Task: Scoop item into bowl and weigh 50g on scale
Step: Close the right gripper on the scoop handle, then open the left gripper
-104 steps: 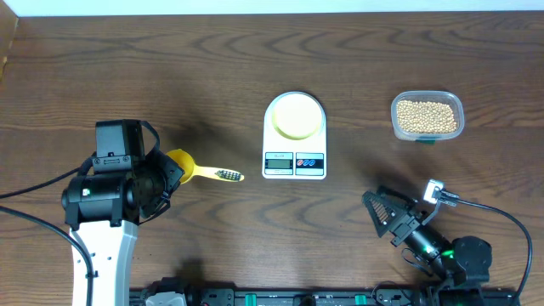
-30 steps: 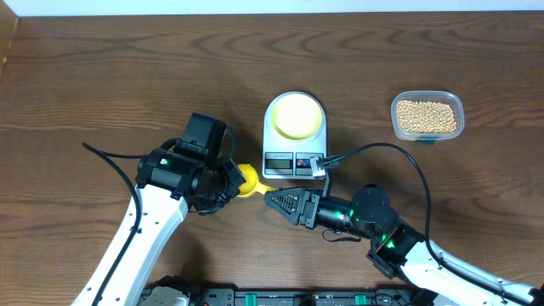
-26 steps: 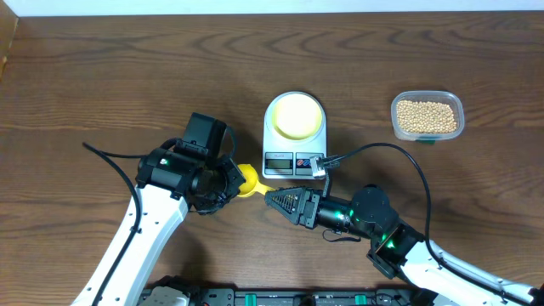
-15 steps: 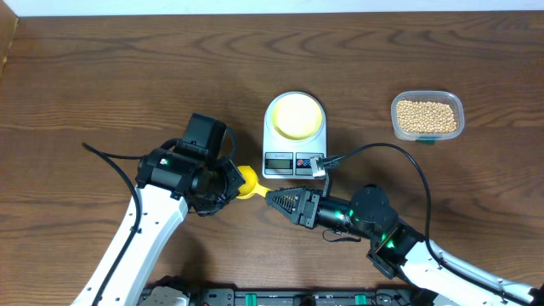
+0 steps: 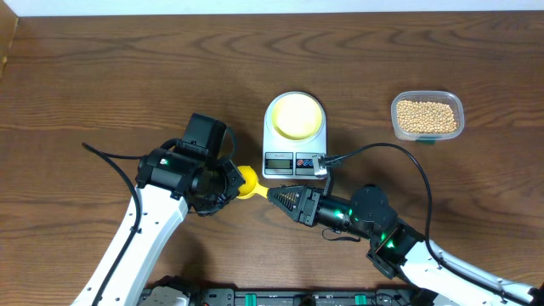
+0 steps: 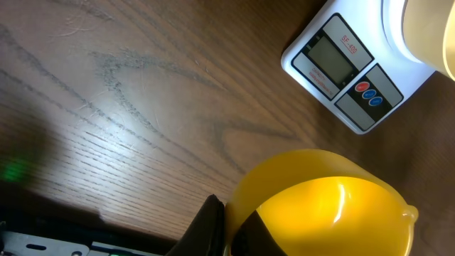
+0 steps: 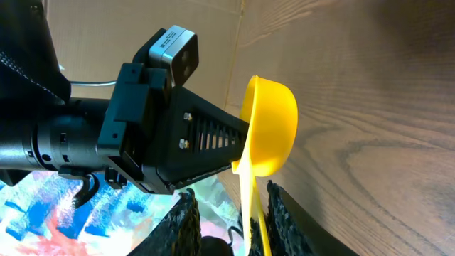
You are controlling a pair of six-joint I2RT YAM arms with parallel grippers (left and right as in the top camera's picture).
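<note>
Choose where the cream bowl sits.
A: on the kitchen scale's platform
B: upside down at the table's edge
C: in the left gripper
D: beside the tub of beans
A: seen from overhead, the cream bowl rests upright on the white kitchen scale, just behind its display and buttons.

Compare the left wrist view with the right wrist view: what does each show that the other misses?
Left wrist only: the scale with its display and buttons, and an edge of the bowl sitting on it. Right wrist only: the handle of the yellow scoop running between the fingers of the right gripper, with a gap on one side, and the left gripper clamped on the cup's rim. Shared: the scoop's cup and the wooden table.
</note>
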